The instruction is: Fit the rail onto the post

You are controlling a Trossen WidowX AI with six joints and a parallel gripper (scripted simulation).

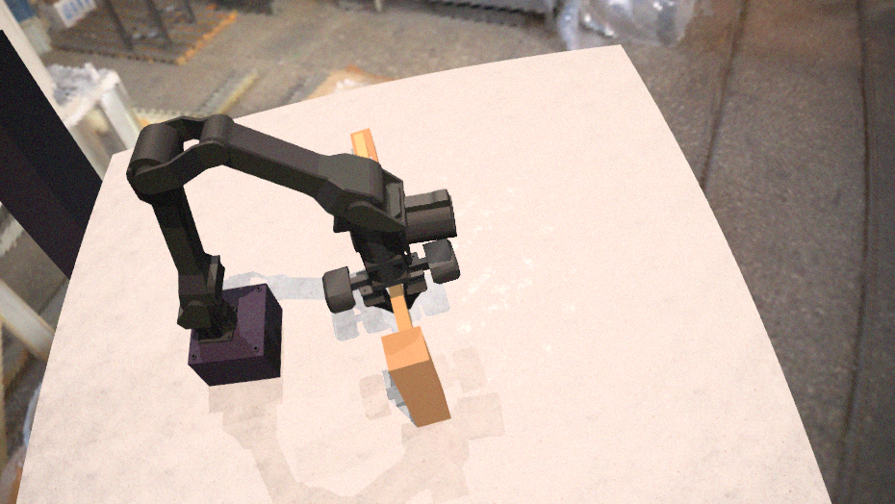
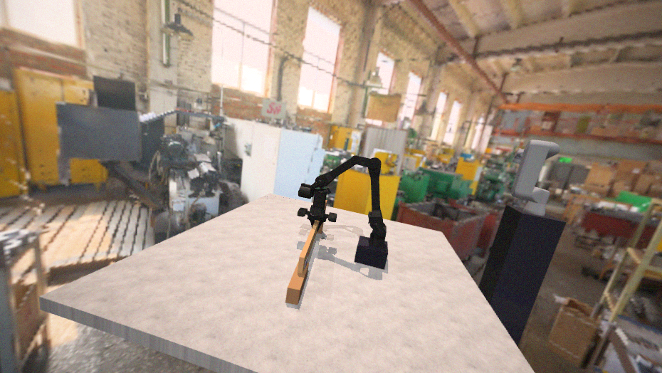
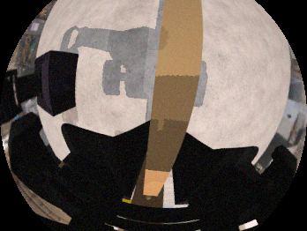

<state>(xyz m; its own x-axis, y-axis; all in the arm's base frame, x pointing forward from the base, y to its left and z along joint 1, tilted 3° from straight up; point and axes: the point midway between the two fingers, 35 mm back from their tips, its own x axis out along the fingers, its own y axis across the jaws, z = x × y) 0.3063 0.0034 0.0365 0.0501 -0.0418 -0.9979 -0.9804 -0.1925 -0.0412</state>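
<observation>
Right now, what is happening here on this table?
A black robot arm has its jaws closed on a long wooden rail, gripping it partway along. The rail runs across the table between a wooden block at one end and a wooden piece at the other. Whether any pegs are seated cannot be seen.

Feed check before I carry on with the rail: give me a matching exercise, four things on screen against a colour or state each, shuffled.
Things:
1. gripper
2. rail
3. base block
4. table

Colour or state:
A. dark purple
B. orange-brown wood
C. pale and mottled
D. shut on a thing

Pairs: 1-D (it is shut on the rail), 2-B, 3-A, 4-C.
</observation>
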